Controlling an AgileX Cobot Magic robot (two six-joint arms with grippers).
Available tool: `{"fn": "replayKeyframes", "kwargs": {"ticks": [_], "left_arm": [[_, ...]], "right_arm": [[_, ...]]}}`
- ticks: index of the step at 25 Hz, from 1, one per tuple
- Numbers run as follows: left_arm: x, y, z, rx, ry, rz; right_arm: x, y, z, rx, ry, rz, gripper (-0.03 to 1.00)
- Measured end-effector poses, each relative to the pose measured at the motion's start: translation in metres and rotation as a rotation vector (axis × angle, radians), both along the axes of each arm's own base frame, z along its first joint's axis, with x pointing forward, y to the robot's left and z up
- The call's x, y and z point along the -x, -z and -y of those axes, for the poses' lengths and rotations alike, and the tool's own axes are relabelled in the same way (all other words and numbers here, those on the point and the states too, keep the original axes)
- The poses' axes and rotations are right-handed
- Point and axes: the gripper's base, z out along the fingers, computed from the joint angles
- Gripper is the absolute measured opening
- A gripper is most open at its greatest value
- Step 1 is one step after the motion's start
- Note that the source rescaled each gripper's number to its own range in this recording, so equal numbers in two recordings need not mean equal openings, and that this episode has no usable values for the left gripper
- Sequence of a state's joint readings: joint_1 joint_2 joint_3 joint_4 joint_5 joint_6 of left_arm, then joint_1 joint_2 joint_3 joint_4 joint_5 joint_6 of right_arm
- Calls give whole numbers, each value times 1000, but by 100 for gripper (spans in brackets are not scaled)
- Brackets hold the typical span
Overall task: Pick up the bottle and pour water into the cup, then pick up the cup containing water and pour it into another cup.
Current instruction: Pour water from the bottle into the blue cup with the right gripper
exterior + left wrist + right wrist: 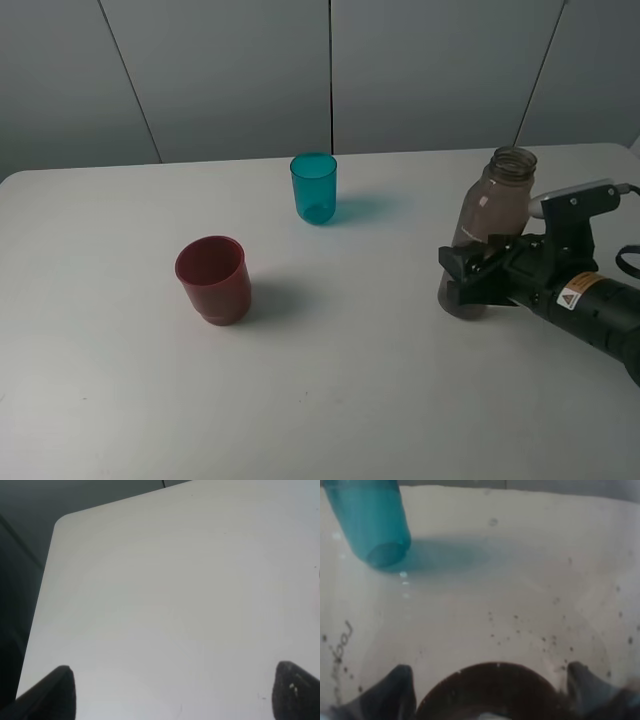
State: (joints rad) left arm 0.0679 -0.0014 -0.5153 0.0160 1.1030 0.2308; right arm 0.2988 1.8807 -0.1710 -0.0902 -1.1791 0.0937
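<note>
The bottle (pixel 495 215) stands at frame right on the counter (pixel 380 380), right fingers (pixel 468 272) clasping its lower body; left fingers (pixel 56 695) gape, empty. We should lift straight up, keeping it upright until over the teal cup (pixel 314 187).

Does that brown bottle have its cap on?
No, the bottle ends in an open threaded neck with no cap on top.

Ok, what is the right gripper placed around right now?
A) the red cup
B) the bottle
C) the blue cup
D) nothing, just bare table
B: the right gripper straddles the lower body of the bottle, one finger on each side.
</note>
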Motion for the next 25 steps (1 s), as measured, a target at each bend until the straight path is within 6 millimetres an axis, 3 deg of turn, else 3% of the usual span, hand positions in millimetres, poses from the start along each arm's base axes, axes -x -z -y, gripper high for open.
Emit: {"fn": "replayKeyframes", "kwargs": {"ticks": [8,18,25], "left_arm": [[0,0,0,0,0,0],[0,0,0,0,0,0],[0,0,0,0,0,0]], "right_arm": [[-27,-42,-8,-29,8,114,1],[-89,-86,-24,24,28,49,1],[-120,-110,-36,-3,89,32,1]]}}
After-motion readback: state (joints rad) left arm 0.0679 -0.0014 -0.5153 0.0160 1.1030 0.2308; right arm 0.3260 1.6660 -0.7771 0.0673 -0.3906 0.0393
